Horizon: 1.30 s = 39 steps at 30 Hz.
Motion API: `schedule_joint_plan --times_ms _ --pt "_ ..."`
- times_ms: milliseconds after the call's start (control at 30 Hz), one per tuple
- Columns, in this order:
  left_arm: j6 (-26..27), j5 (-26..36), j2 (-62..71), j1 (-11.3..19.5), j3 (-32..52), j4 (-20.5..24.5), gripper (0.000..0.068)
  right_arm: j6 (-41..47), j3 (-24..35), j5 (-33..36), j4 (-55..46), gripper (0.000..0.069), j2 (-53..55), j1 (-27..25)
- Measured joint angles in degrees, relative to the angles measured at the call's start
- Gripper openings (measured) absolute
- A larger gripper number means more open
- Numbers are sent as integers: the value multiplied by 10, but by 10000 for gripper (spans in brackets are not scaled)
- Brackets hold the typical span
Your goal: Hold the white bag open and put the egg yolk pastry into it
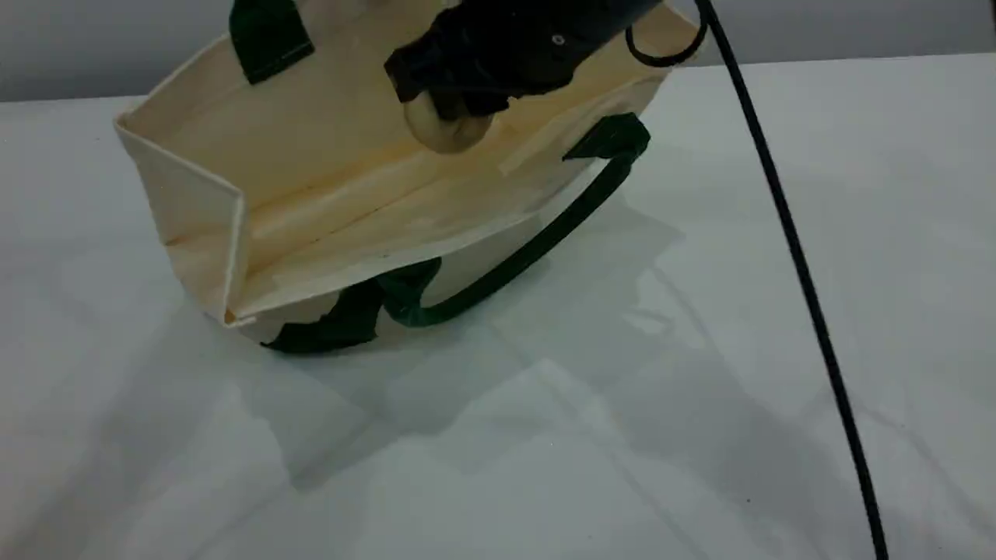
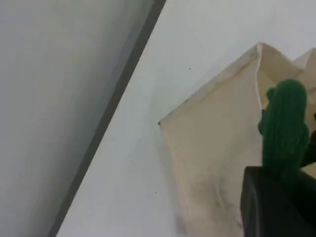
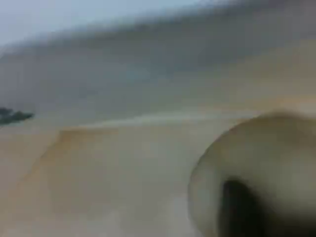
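The white bag (image 1: 311, 163) stands tilted on the table with its mouth wide open toward the camera. In the left wrist view my left gripper (image 2: 279, 192) is shut on one green rope handle (image 2: 285, 126) and holds up that side of the bag (image 2: 217, 148). My right gripper (image 1: 459, 97) reaches down into the bag's mouth. The tan egg yolk pastry (image 1: 445, 128) sits at its tip, over the inner back panel. Up close, the pastry (image 3: 266, 163) fills the lower right of the blurred right wrist view, with a dark fingertip (image 3: 237, 207) against it.
The bag's other green handle (image 1: 537, 241) loops down onto the white table (image 1: 545, 435) in front of the bag. A black cable (image 1: 794, 257) runs from the right arm down the right side. The table's far edge (image 2: 108, 118) meets a grey wall.
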Motion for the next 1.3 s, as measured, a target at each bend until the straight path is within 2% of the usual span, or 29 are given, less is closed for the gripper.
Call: schedule_joint_plan --times_ms 133,200,267,367,567,800,967,1100,1200,1300 --pt "0 1 0 0 0 0 87 0 0 13 15 514 -2 0" --pt "0 1 0 0 0 0 87 -5 1 23 8 603 -11 0" --pt "0 0 0 0 0 0 87 -12 1 33 4 645 -24 0" --pt "0 -1 0 0 0 0 87 -17 1 70 -13 645 -54 -2" --pt "0 0 0 0 0 2 87 -13 1 128 -54 566 -132 -38" --pt "0 0 0 0 0 2 87 16 1 198 -71 556 -191 -149" --pt "4 0 0 0 0 2 87 37 1 223 -71 556 -207 -240" --pt "5 0 0 0 0 2 98 51 1 235 -71 555 -209 -290" --pt "5 0 0 0 0 -2 164 52 1 236 -71 555 -210 -304" --pt "-5 -2 0 0 0 -10 307 53 1 236 -70 555 -211 -303"
